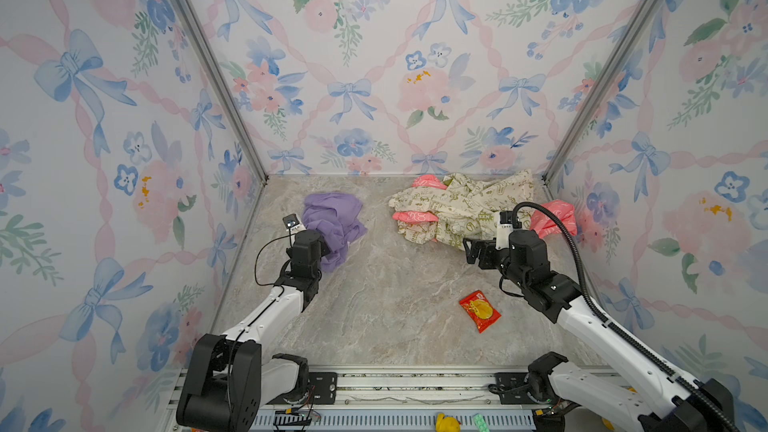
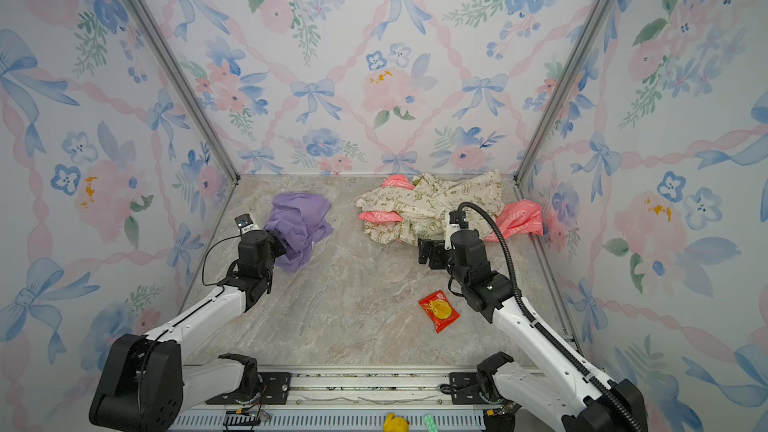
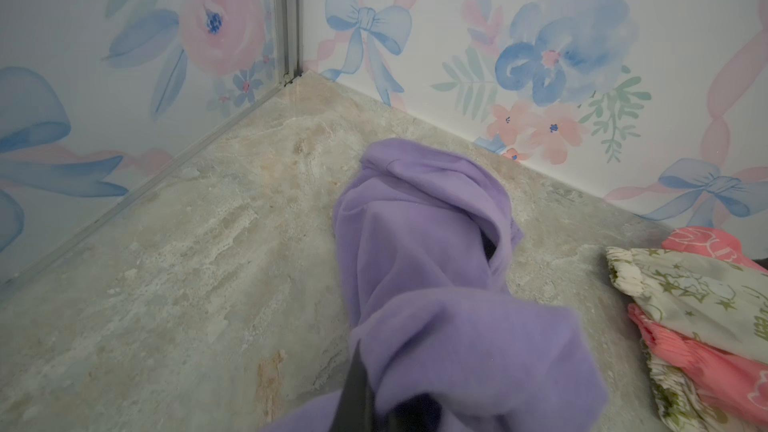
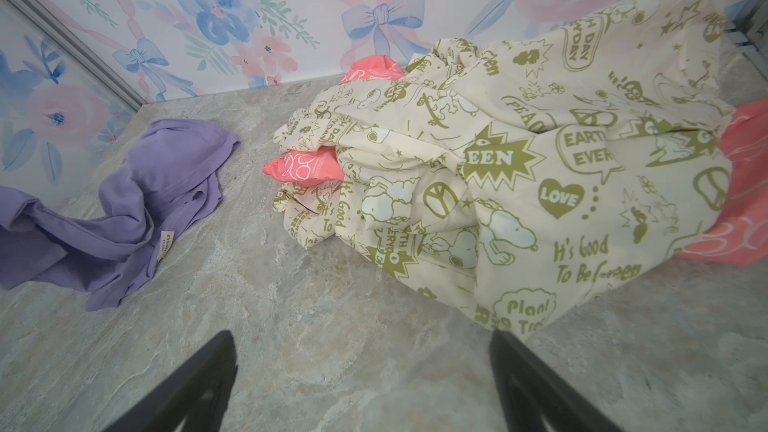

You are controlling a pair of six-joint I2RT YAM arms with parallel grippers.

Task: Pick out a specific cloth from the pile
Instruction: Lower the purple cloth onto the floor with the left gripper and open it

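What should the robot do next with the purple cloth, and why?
Probably lower and open the left gripper to let go: it is shut on the purple cloth, which already lies on the table well apart from the pile.

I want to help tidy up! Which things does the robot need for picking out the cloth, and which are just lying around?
Needed for the job:
purple cloth
pile of cream and pink cloths

Just lying about:
red snack packet
yellow thing and green thing at the front edge
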